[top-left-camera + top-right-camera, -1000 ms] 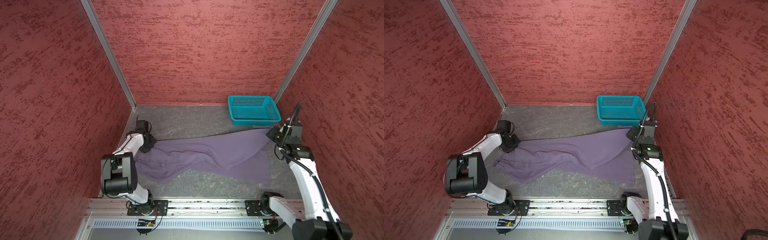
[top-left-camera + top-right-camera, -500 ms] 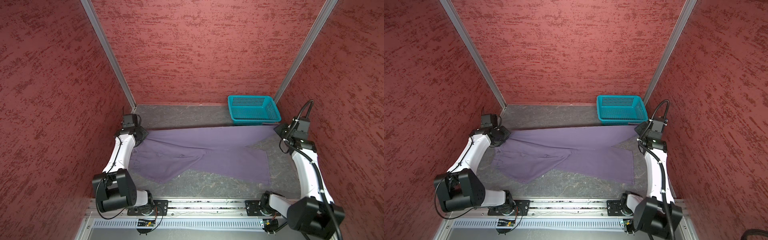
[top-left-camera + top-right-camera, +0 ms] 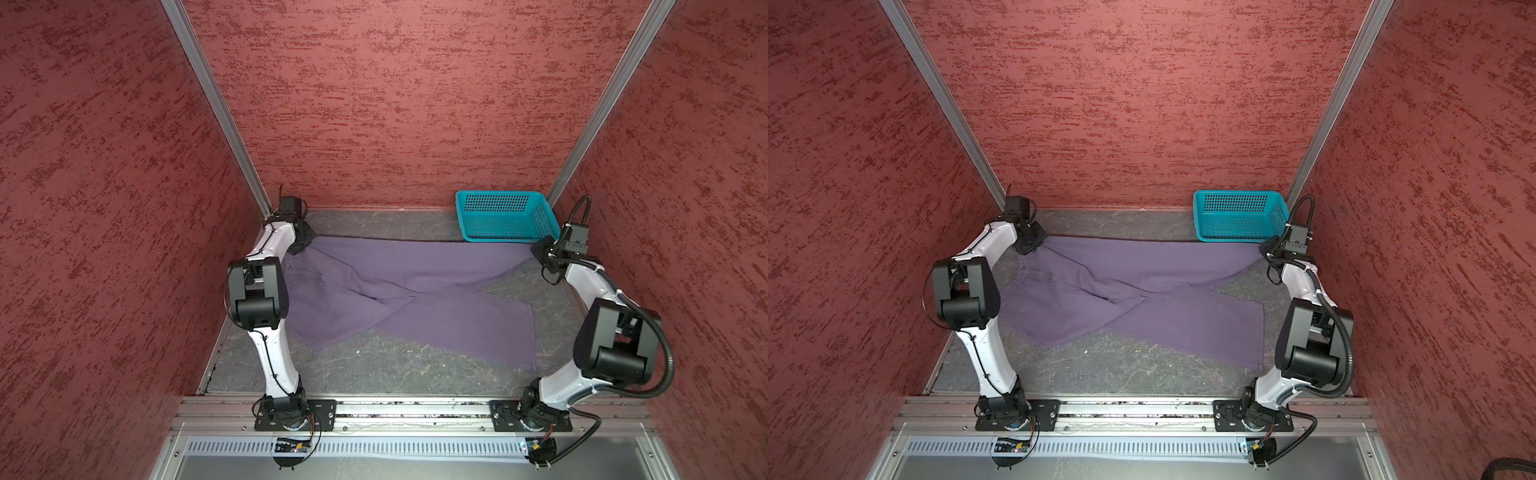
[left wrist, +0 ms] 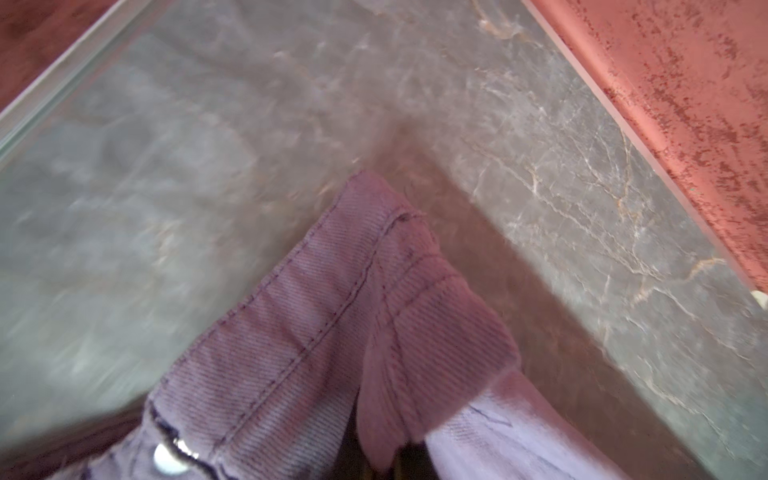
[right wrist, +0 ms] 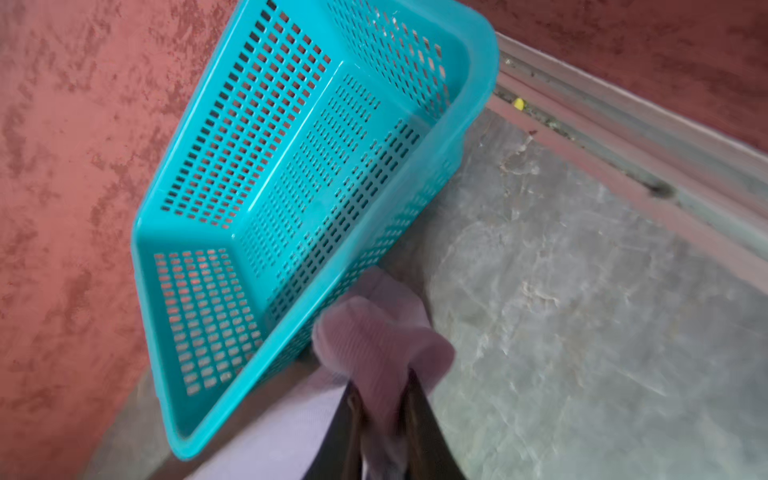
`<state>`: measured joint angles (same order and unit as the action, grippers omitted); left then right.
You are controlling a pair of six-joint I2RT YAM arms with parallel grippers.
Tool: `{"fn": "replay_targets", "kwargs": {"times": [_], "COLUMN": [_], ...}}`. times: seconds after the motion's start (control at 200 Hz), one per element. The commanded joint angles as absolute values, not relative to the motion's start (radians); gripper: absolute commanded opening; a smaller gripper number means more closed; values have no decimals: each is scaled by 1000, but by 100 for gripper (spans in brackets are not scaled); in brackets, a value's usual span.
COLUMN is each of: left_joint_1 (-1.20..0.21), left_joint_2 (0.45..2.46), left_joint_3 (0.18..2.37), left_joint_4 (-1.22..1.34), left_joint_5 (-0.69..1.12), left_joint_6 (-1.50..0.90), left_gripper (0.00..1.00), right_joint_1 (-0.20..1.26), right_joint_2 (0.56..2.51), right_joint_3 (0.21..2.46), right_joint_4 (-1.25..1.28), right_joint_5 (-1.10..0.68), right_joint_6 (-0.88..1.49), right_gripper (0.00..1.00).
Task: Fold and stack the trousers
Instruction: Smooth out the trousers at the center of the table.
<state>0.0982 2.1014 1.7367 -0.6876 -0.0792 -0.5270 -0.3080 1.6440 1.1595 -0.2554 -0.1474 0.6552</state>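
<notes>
The trousers are lying spread across the middle of the grey table in both top views. The waist is toward the left of the frame, and the legs are running right and crossing near the centre. The far edge is being drawn nearly straight from corner to corner, which looks like the reason for the two corner holds: a taut edge flattens the cloth for folding.

The left gripper is sitting at the cloth's upper-left corner. In the left wrist view the waistband corner is jutting above the table and throwing a shadow, with a metal button at the lower left. The jaws are clamping the cloth.

The right gripper is working at the leg end on the right, just beside the teal basket. In the right wrist view its dark fingers are standing narrowly apart, pinching a bunched fold of hem.

The basket is standing empty at the upper right, probably waiting for the folded pair. The nearer leg is lying loose toward the lower right.
</notes>
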Motion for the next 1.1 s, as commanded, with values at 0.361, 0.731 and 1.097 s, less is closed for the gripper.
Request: {"fn": "replay_targets", "kwargs": {"times": [0.361, 0.731, 1.097], "left_joint_1": [83, 79, 130], "left_joint_2": [1831, 1264, 1215], "left_joint_3": [1556, 889, 675], "left_joint_4": [-707, -673, -547], "left_joint_5": [-167, -134, -14], "left_joint_6": [-539, -597, -641], "left_gripper": [87, 82, 85], "right_joint_1": [-295, -281, -257], "right_joint_2": [1471, 1156, 1163], "right_joint_3": [1042, 710, 605], "right_joint_4": [-425, -580, -675], "right_joint_5": [-81, -41, 18], "right_joint_6": [533, 558, 609], "right_gripper": [59, 81, 89]}}
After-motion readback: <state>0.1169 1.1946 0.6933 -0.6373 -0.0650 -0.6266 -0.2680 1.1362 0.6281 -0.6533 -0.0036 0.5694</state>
